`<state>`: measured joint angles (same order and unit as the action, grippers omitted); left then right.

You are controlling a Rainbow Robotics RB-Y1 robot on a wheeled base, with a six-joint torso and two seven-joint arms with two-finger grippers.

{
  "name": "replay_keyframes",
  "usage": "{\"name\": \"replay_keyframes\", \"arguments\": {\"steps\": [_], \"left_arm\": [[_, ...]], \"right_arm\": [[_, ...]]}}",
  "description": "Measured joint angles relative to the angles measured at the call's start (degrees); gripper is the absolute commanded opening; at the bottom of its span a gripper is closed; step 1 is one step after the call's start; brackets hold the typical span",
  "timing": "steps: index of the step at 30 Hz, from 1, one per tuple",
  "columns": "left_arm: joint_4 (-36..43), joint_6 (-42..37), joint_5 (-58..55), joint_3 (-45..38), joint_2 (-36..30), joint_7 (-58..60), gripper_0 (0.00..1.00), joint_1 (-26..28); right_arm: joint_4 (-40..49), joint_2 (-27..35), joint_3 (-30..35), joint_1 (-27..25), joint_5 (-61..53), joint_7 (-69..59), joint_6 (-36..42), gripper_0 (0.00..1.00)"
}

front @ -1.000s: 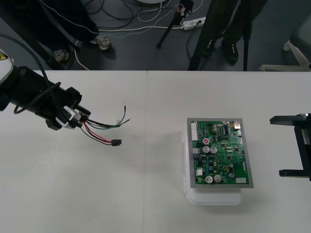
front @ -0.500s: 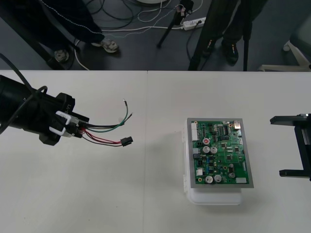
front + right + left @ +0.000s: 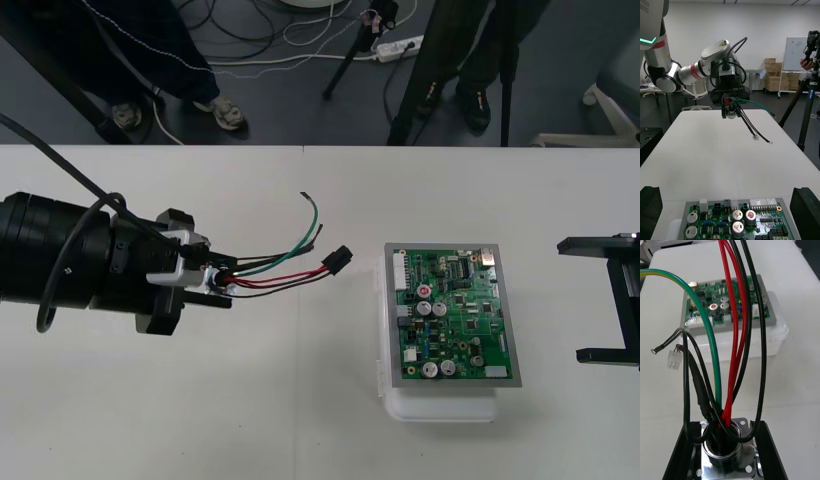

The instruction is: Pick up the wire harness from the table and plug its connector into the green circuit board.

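front view, nearest first: white base (image 3: 440, 408) sits lower right of centre on the table (image 3: 250, 420). green circuit board (image 3: 452, 315) lies flat on it, long axis near-to-far.

right gripper (image 3: 600, 300) is at the right edge, mid height, level with the board and well apart from it. its fingers are spread wide and hold nothing.

left gripper (image 3: 205, 280) is left of centre, mid height, pointing right toward the board, clamped on the wire harness (image 3: 255, 278) at its socket end. left wrist view confirms: the round metal socket (image 3: 723, 444) with its flange sits between the two black fingers (image 3: 685, 459), and the wires fan out of it toward the board.

harness long axis runs left-to-right across the frame, rising slightly to the right. socket is at the left in the gripper; red and black wires (image 3: 300, 277) lead to the black plug (image 3: 337, 259) at the right end. plug points at the board's upper left corner, near it but apart, not seated.

green wire (image 3: 318, 218) splits off and angles up toward the far table edge, free end upper centre of frame.
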<state>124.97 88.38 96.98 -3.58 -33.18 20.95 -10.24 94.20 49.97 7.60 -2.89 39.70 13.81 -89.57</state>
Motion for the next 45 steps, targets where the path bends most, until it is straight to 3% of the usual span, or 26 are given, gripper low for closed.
{"name": "replay_keyframes", "arguments": {"steps": [11,21,35,45], "left_arm": [[1.54,0.09,-8.13,1.32,1.34,1.69,0.0,1.18],[5.82,0.11,-12.44,1.54,1.34,16.75,0.0,4.16],[8.15,0.12,-16.37,1.71,1.81,16.98,0.0,10.83],[8.61,0.12,-20.87,4.99,1.91,17.9,0.0,11.81]], "right_arm": [[0.0,0.0,0.0,0.0,-0.56,0.0,0.0,1.0],[0.0,0.0,0.0,0.0,-1.17,0.0,0.0,1.0],[0.01,0.01,0.0,0.0,-2.24,0.0,0.0,1.0],[0.43,0.02,0.0,0.32,-3.34,-0.44,0.0,1.0]]}}
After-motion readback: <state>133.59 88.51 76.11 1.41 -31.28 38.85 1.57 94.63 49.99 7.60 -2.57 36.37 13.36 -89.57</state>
